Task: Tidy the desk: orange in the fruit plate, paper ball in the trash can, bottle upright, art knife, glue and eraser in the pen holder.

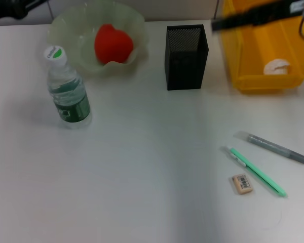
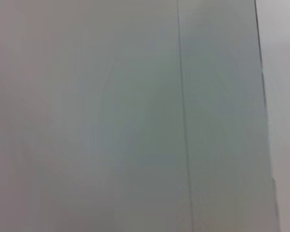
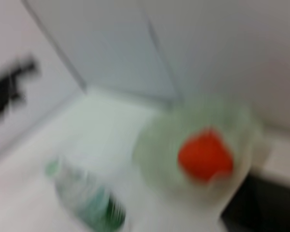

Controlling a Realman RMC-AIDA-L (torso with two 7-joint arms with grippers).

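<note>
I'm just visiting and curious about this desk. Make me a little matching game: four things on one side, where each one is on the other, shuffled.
Things:
1. orange
2. paper ball
3. bottle
4. eraser

Places:
A. lying on the desk beside a green pen
B. standing upright on the desk, in front of the fruit plate
C. inside the fruit plate
D. inside the trash can

Pairs: 1-C, 2-D, 3-B, 4-A
</note>
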